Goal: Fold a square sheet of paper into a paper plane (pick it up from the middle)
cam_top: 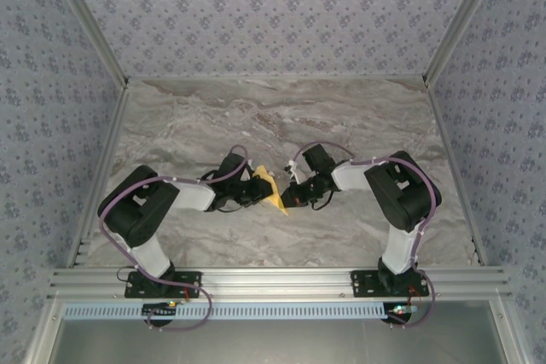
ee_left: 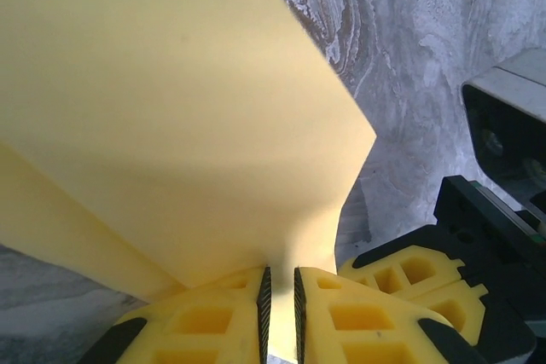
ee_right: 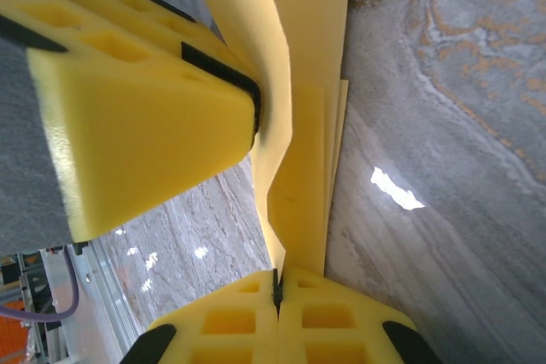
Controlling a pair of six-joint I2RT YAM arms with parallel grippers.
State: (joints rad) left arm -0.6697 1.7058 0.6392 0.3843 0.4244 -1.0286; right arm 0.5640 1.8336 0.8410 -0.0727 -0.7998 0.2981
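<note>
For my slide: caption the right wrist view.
Right gripper, beside the left gripper, pinches the folded yellow paper over a marble table.

Bright, even light; glare patches on the table (ee_right: 397, 189).

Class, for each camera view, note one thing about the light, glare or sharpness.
Top external: even, soft light; the yellow paper small but sharp. Left wrist: the paper looms close, shaded darker toward the bottom. Right wrist: a white glare patch on the table.
</note>
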